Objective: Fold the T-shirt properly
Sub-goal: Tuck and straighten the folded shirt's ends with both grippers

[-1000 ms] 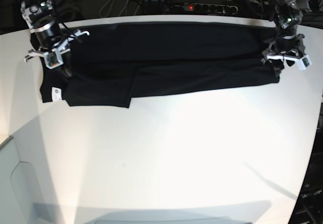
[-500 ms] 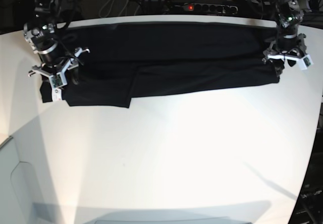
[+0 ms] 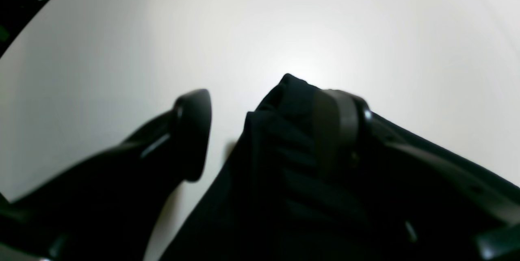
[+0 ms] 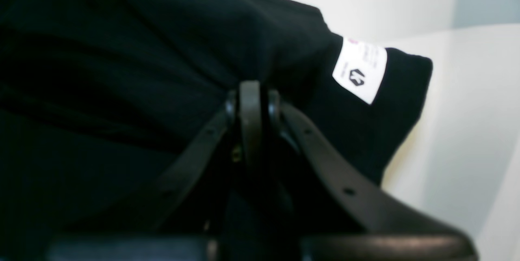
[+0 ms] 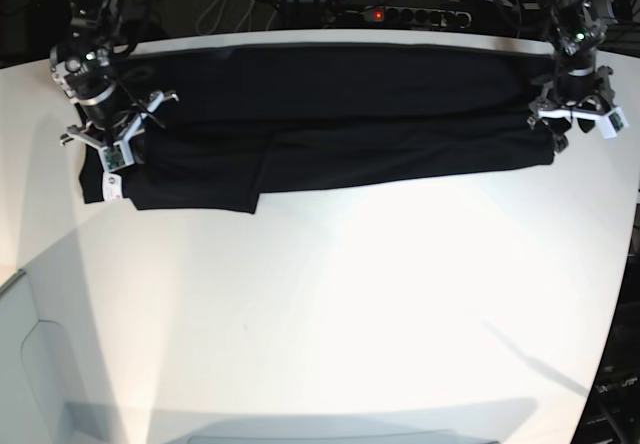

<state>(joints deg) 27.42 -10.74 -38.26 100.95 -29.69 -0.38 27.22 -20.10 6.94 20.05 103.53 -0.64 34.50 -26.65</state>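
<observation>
Base view: the T-shirt (image 5: pixel 330 114) lies as a long folded band along the far edge of the table (image 5: pixel 350 314), with one gripper at each end. Left wrist view: the left gripper (image 3: pixel 264 131) stands spread, one finger (image 3: pixel 191 131) over bare table, the other over the cloth corner; closing here may catch only one layer. Right wrist view: the right gripper (image 4: pixel 252 102) is pressed together, pinching a cloth ridge beside the white label (image 4: pixel 359 75); a shallow pinch may slip when lifted, skewing the fold.

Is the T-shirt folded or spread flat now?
Folded: the T-shirt lies as a long band across the table, with layered edges showing.
</observation>
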